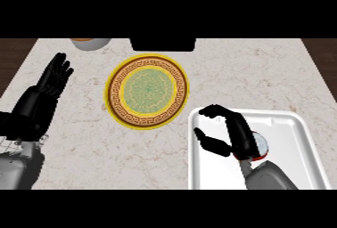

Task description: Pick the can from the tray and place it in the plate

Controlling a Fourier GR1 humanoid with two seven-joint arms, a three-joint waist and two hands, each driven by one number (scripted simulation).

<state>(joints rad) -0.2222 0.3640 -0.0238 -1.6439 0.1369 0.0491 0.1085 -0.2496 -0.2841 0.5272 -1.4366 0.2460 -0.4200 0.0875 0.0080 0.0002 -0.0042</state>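
The right hand [227, 129] hangs over the white tray [299, 133], fingers curved and thumb spread, holding nothing yet; just behind its wrist, mostly hidden, sits the can [262, 144], red and white, still in the tray. I'd judge it light, rigid and smooth-sided, best taken round the middle of its wall; the tray's raised rim must be cleared on lifting. Up and to the left of the hand lies the patterned plate [148, 91], with bare worktop [85, 147] between; the left hand [54, 75] rests open far left.
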